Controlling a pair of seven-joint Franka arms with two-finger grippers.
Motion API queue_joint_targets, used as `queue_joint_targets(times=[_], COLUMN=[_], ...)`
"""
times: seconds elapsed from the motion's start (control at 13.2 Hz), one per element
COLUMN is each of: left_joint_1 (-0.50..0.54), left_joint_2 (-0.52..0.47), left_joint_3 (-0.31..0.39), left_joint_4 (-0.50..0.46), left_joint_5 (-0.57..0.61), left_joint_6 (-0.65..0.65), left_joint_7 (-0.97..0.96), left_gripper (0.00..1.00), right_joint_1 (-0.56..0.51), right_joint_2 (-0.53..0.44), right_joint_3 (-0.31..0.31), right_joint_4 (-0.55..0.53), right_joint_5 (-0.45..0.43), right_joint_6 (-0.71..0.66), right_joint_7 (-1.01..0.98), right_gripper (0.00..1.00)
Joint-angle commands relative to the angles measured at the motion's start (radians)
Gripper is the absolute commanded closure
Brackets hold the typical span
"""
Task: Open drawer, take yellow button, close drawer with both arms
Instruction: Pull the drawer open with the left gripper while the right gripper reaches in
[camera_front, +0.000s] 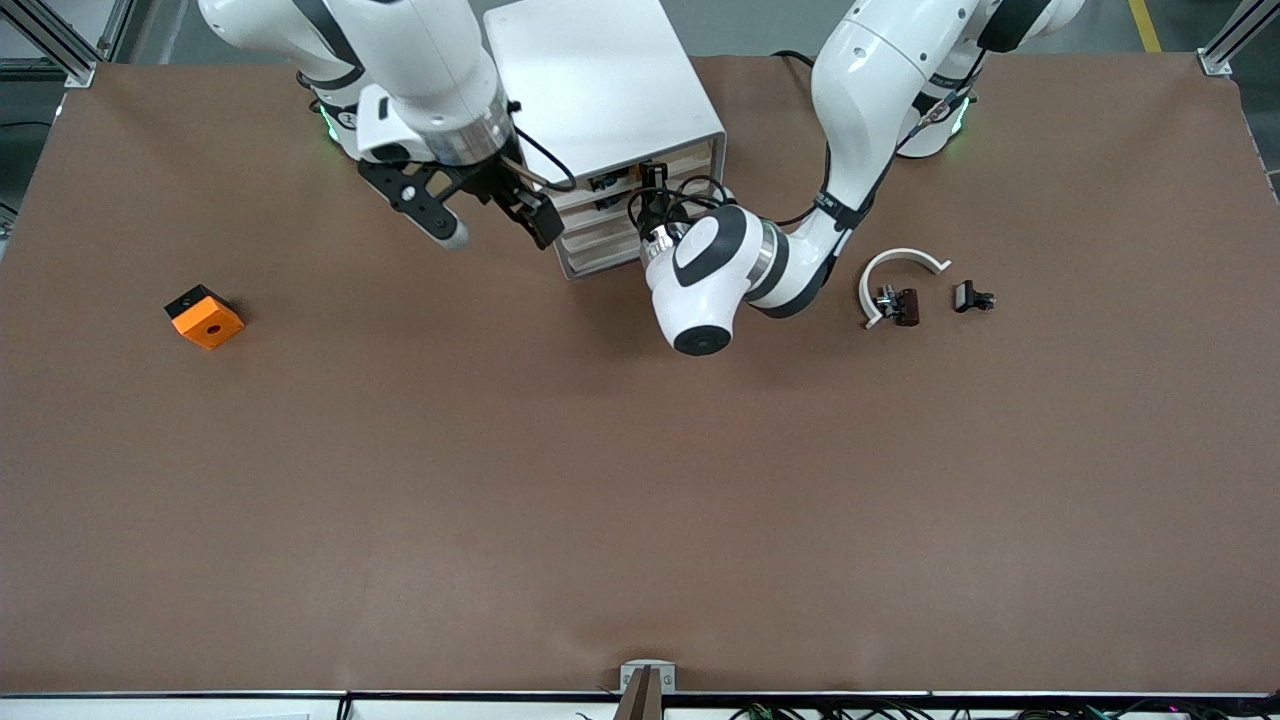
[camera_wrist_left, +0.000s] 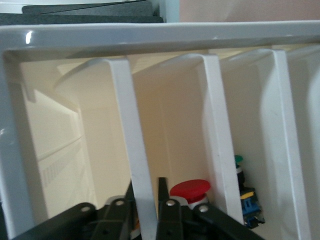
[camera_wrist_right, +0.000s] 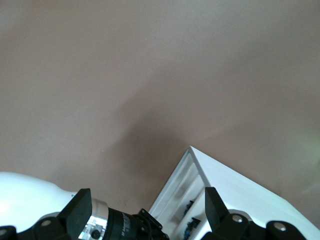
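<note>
Lying lower left of the cabinet (camera_front: 600, 120) in the front view is an orange block (camera_front: 204, 316); small dark parts with a white curved strip (camera_front: 900, 280) sit at mid-right. The left gripper (camera_wrist_left: 148, 200) is pinched on a white drawer front (camera_wrist_left: 135, 150), the drawer (camera_front: 640, 185) not visibly pulled out. The right gripper (camera_front: 485, 215) hangs spread and empty. The button is visible in the left wrist view.

The cabinet (camera_front: 610, 120) front is crowded: the left end effector (camera_wrist_left: 148, 200) is clamped on a drawer (camera_wrist_left: 145, 125) face, its arm blocking approach there. The right end effector (camera_front: 490, 215), fingers spread, hangs beside the cabinet's corner. Nearer the camera than the cabinet, the desk (camera_front: 640, 500) lies bare.
</note>
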Motion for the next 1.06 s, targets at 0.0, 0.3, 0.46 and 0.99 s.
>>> queue_joint_targets(times=[0.0, 0.3, 0.46, 0.99], left_joint_1=[0.038, 0.129, 0.141, 0.157], left_joint_2=[0.042, 0.115, 0.118, 0.106], left_joint_3=[0.018, 0.039, 0.073, 0.102], left_joint_4=[0.033, 0.148, 0.165, 0.181], left_joint_5=[0.012, 0.015, 0.010, 0.007], left_joint_6=[0.016, 0.022, 0.037, 0.051], left_joint_7=[0.009, 0.024, 0.064, 0.124], left_gripper=[1.00, 1.00, 1.00, 0.00], right_joint_1=[0.030, 0.039, 0.039, 0.079], right_joint_2=[0.076, 0.116, 0.127, 0.201], right_joint_3=[-0.011, -0.011, -0.011, -0.011], right_joint_4=[0.075, 0.092, 0.092, 0.092], right_joint_5=[0.020, 0.022, 0.022, 0.022], right_joint_6=[0.035, 0.047, 0.049, 0.124], right_joint_7=[0.078, 0.123, 0.126, 0.295], right_gripper=[0.00, 0.00, 0.00, 0.00])
